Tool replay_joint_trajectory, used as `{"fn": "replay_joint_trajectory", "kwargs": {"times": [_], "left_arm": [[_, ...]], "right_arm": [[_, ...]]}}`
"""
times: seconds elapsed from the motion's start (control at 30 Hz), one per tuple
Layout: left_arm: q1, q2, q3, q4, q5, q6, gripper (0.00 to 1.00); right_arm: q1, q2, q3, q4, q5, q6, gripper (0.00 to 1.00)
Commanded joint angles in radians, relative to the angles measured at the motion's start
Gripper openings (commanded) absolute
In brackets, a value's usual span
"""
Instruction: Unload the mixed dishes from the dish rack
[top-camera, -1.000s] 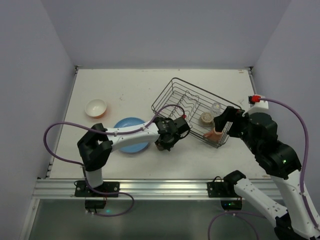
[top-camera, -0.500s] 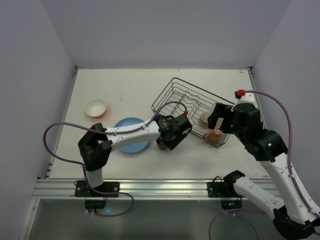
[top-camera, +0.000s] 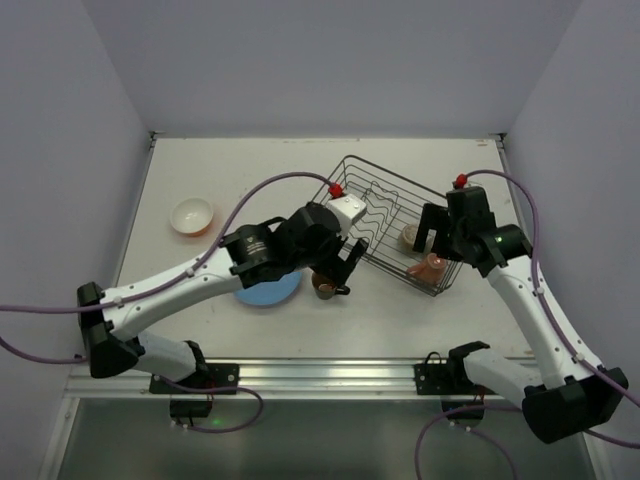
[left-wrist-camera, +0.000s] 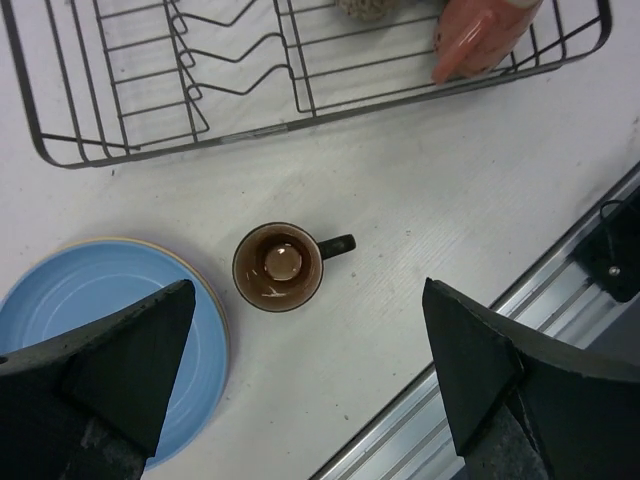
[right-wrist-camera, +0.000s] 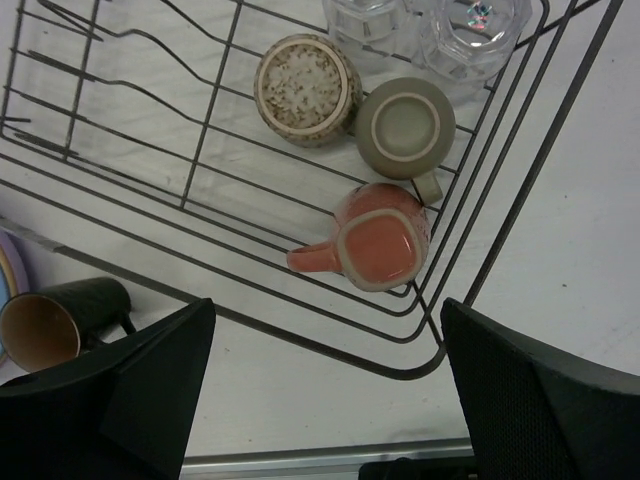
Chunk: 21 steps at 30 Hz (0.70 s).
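Bright and even all over, easy on the eyes. Lit from overhead, going by the soft, short shadows: thin faint lines under the rack (left-wrist-camera: 130, 150) wires on the table (left-wrist-camera: 420, 190), a small smudge beside the brown mug (left-wrist-camera: 280, 267). Slight lilac cast in the top view, darker below the near rail (top-camera: 300, 375). Tiny sparkle of glare on the glasses (right-wrist-camera: 470, 25), mild sheen on the plate (left-wrist-camera: 90, 320). Crisp mid-frame in both wrist views; left fingers (left-wrist-camera: 110, 360) up close nearly black, soft-edged, little detail. Bit of wide-angle bending toward the edges, rack wires curving in the right wrist view. Top view a touch softer overall, but still clean.
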Motion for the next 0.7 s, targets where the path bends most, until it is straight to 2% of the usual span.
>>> {"fn": "replay_joint_trajectory", "kwargs": {"times": [0.0, 0.2, 0.37, 0.5, 0.67], "left_arm": [[0.003, -0.117, -0.069, 0.084, -0.034, -0.029, 1.00], [0.002, -0.231, -0.184, 0.097, -0.089, -0.041, 1.00], [0.002, -0.274, -0.279, 0.109, -0.061, -0.046, 1.00], [0.002, -0.288, -0.316, 0.107, -0.044, -0.038, 1.00], [0.002, -0.300, -0.353, 0.118, -0.038, -0.031, 1.00]], "right_arm": [[-0.009, 0.036, -0.010, -0.016, -0.021, -0.017, 0.95], [-0.015, 0.105, -0.063, -0.001, 0.022, 0.044, 0.95], [-0.017, 0.102, -0.121, 0.094, 0.108, 0.205, 0.95], [-0.018, 0.105, -0.126, 0.098, 0.173, 0.283, 0.95], [-0.018, 0.148, -0.126, 0.130, 0.137, 0.297, 0.94]]}}
